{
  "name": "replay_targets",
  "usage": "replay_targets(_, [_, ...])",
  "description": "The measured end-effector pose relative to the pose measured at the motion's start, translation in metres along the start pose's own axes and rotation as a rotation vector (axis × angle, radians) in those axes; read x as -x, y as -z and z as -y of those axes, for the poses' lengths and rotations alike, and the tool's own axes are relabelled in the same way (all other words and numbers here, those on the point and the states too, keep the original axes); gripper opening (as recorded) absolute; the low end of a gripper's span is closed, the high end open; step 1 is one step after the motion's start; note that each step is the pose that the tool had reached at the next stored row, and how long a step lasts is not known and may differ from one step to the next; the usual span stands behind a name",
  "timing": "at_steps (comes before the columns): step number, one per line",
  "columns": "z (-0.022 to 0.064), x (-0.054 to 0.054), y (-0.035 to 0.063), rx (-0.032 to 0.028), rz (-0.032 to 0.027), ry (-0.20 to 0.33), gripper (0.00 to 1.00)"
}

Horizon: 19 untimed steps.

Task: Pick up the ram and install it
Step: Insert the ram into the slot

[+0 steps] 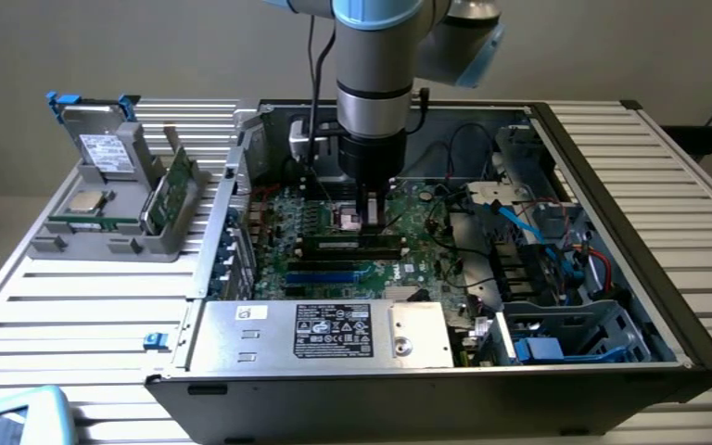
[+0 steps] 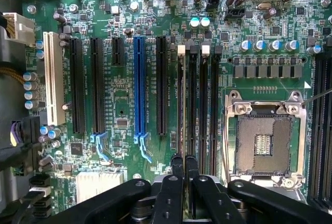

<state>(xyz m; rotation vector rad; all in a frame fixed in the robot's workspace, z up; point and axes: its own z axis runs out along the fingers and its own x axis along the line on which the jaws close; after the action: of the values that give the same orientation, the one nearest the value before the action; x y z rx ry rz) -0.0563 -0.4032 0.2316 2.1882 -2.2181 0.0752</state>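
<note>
My gripper (image 1: 375, 222) reaches down into the open computer case (image 1: 603, 185), over the motherboard (image 2: 124, 94). Its two black fingers (image 2: 178, 169) are pressed together, shut, with the thin edge of the ram visible between them. The tips (image 2: 184, 161) hover at the near end of the black memory slots (image 2: 197, 105). In the outermost of these slots a thin board stands edge-on, which looks like the ram (image 2: 180, 105). In the exterior view it is a long dark stick (image 1: 349, 244) lying across the board just in front of the gripper. I cannot tell whether the fingertips touch it.
An open processor socket (image 2: 263, 143) lies beside the memory slots. Black, blue and white expansion slots (image 2: 139, 84) fill the other side. The power supply (image 1: 331, 334), cables (image 1: 517, 222) and drive cage (image 1: 566, 324) crowd the case. A grey holder (image 1: 108, 232) outside holds a drive (image 1: 108, 153), a chip and a green board (image 1: 179, 190).
</note>
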Motion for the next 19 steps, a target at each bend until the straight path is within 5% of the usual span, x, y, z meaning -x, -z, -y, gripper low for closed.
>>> replay_targets(19, [-0.0004, -0.0007, -0.0026, -0.0017, -0.0001, 0.000, 0.13])
